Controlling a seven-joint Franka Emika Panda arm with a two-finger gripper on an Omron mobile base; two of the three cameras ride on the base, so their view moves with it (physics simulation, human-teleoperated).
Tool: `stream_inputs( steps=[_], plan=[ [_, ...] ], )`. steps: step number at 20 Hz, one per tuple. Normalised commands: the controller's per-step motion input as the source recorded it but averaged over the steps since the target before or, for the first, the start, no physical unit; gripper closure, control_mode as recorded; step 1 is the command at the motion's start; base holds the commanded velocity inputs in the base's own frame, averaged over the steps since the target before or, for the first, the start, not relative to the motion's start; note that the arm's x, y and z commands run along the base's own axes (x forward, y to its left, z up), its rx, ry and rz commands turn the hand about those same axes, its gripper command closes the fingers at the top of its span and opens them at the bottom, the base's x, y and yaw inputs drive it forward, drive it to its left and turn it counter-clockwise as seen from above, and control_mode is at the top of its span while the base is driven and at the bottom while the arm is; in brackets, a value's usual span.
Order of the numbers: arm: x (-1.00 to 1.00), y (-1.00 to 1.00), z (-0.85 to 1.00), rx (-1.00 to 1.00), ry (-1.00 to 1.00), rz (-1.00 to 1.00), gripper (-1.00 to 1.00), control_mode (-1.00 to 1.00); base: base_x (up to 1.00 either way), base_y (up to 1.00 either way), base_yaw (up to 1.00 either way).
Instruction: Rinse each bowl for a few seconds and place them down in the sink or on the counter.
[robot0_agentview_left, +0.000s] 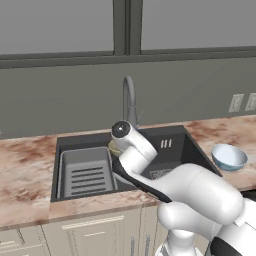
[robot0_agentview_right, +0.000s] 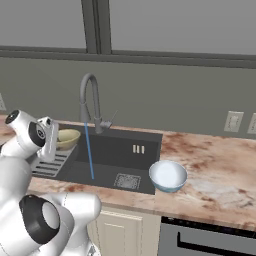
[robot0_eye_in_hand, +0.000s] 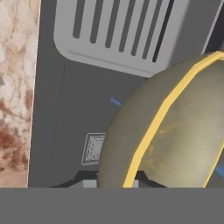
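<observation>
We count two bowls. The olive-gold bowl (robot0_agentview_right: 67, 138) is clamped in the jaws of the gripper (robot0_agentview_right: 54, 142) and hangs over the left part of the sink (robot0_agentview_right: 112, 172), above the ribbed drying tray (robot0_agentview_right: 50, 165); in the hand view its yellow rim and shiny inside (robot0_eye_in_hand: 183, 131) loom close, tilted, and we can make out nothing inside it. The pale blue bowl (robot0_agentview_right: 168, 175) stands upright on the counter (robot0_agentview_right: 215, 170), just beside the right rim of the sink and clear of the gripper; its whitish inside holds nothing that we can see, and in the left base view it (robot0_agentview_left: 229, 156) sits to the right of the arm. The sink is one wide dark grey basin, with one lighter grey tray (robot0_agentview_left: 86, 172) filling its left part and one square drain (robot0_agentview_right: 127, 181) in the floor of its right part. One grey gooseneck faucet (robot0_agentview_right: 91, 102) rises at the far edge, and a thin blue stream of water (robot0_agentview_right: 89, 150) falls from its spout to the basin floor, to the right of the held bowl and, as far as we can tell, not touching it. The marbled counter runs to both sides of the sink over beige cabinets (robot0_agentview_left: 95, 235). On the far wall to the right we count two outlets (robot0_agentview_left: 236, 103).
</observation>
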Motion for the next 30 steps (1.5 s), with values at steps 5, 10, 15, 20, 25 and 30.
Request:
stream_inputs(
  steps=[5, 10, 15, 20, 25, 30],
  plan=[
    [0.0, -0.14, -0.11, -0.01, 0.0, -0.04, 1.0, -1.0, 0.0, 0.0, 0.0],
    [0.05, -0.11, -0.09, -0.01, 0.0, -0.02, 1.0, -1.0, 0.0, 0.0, 0.0],
    [0.09, -0.08, -0.1, -0.02, 0.0, 0.0, 1.0, -1.0, 0.0, 0.0, 0.0],
    [0.13, -0.04, -0.09, -0.03, 0.0, 0.0, 1.0, -1.0, 0.0, 0.0, 0.0],
    [0.2, 0.0, -0.12, -0.02, 0.01, 0.0, 1.0, -1.0, 0.0, 0.0, 0.0],
    [0.21, 0.0, -0.11, -0.02, 0.01, 0.0, 1.0, -1.0, 0.0, 0.0, 0.0]
  ],
)
